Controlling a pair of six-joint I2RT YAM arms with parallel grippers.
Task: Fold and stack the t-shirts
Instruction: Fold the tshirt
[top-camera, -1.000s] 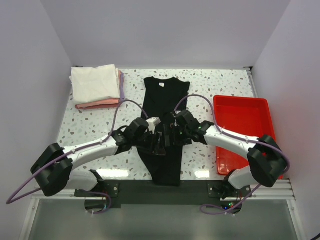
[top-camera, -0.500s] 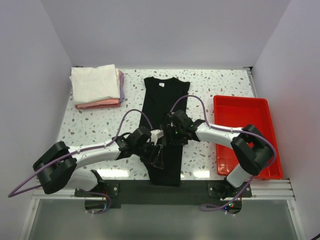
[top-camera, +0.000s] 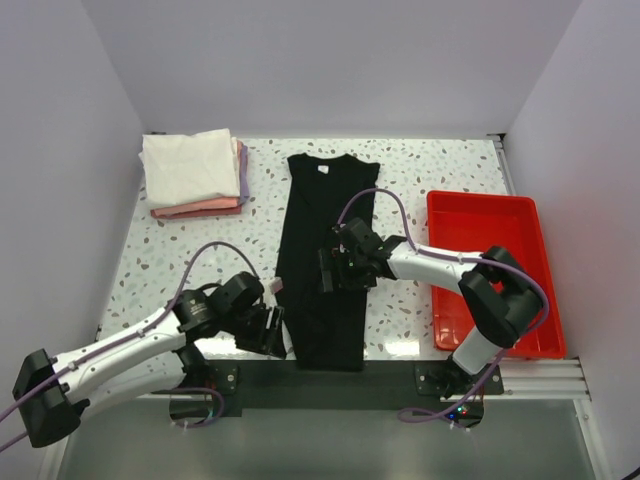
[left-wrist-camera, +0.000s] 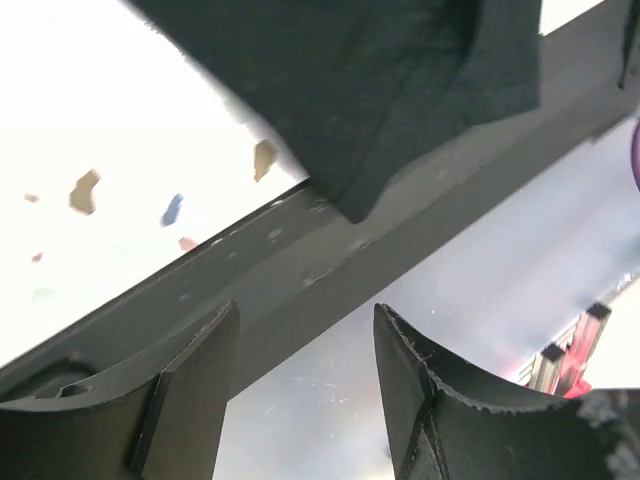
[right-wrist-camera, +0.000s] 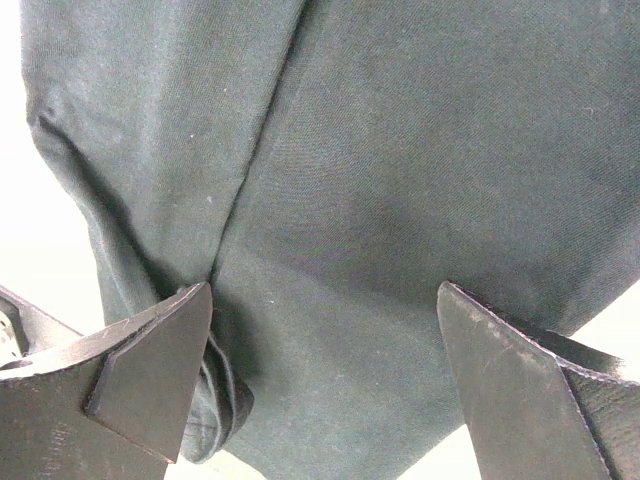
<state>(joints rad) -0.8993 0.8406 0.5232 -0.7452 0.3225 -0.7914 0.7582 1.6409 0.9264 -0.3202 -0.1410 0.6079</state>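
The black t-shirt (top-camera: 322, 250) lies folded lengthwise into a long strip down the middle of the table, collar at the far end. Its near hem corner (left-wrist-camera: 400, 110) overhangs the table's front rail. My left gripper (top-camera: 275, 335) (left-wrist-camera: 305, 315) stands open beside the shirt's near left edge, with nothing between its fingers. My right gripper (top-camera: 330, 270) (right-wrist-camera: 320, 300) hovers wide open over the middle of the black cloth (right-wrist-camera: 400, 170), gripping nothing. A stack of folded t-shirts sits at the far left, white (top-camera: 188, 165) on top of pink (top-camera: 200, 207) and lavender (top-camera: 244, 172).
A red plastic tray (top-camera: 485, 200) stands at the right side of the table. The dark front rail (left-wrist-camera: 300, 270) runs along the near edge under my left gripper. Speckled tabletop (top-camera: 180, 250) shows between the stack and the black shirt.
My left arm has pulled back off the black shirt to the near left edge of the table. My right gripper has come down slightly and stays open over the shirt.
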